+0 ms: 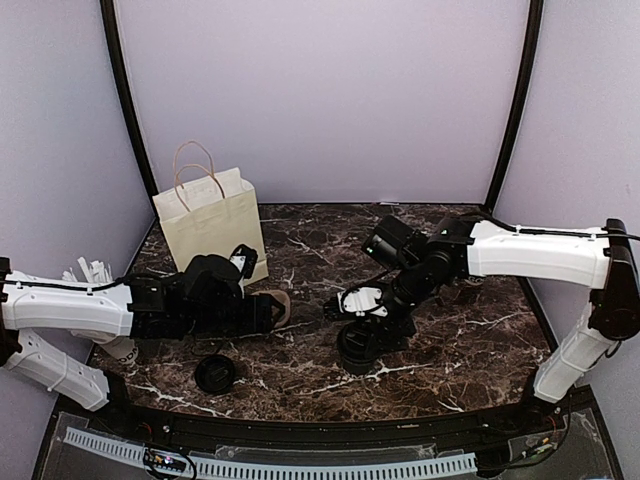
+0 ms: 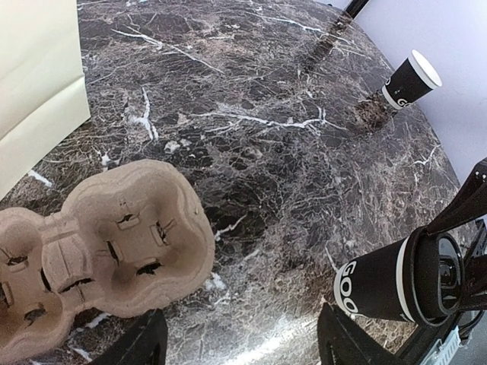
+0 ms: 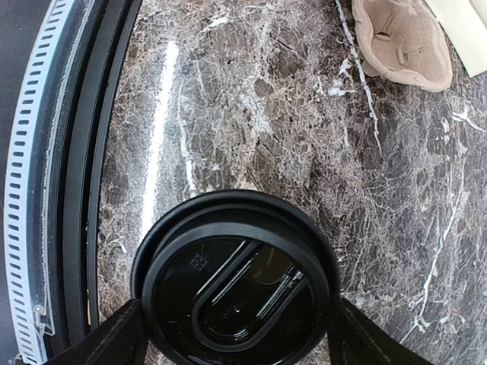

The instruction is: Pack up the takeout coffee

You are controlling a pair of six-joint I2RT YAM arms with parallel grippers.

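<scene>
The takeout coffee (image 1: 360, 345) stands upright on the marble right of centre, a black cup with white print (image 2: 384, 283) under a black lid (image 3: 234, 283). My right gripper (image 1: 362, 318) reaches down over it. In the right wrist view its fingers (image 3: 122, 338) lie on both sides of the lid's rim, but my right gripper (image 3: 236, 334) is not yet shut on the cup's top. My left gripper (image 2: 243, 346) hovers open over bare marble, nothing between its fingers, with a brown pulp cup carrier (image 2: 114, 243) just to its left.
A cream paper bag (image 1: 212, 225) with handles stands at the back left. A loose flat black lid (image 1: 215, 374) lies near the front rail. A second black cup with a bare white rim (image 2: 411, 80) stands far off by the wall.
</scene>
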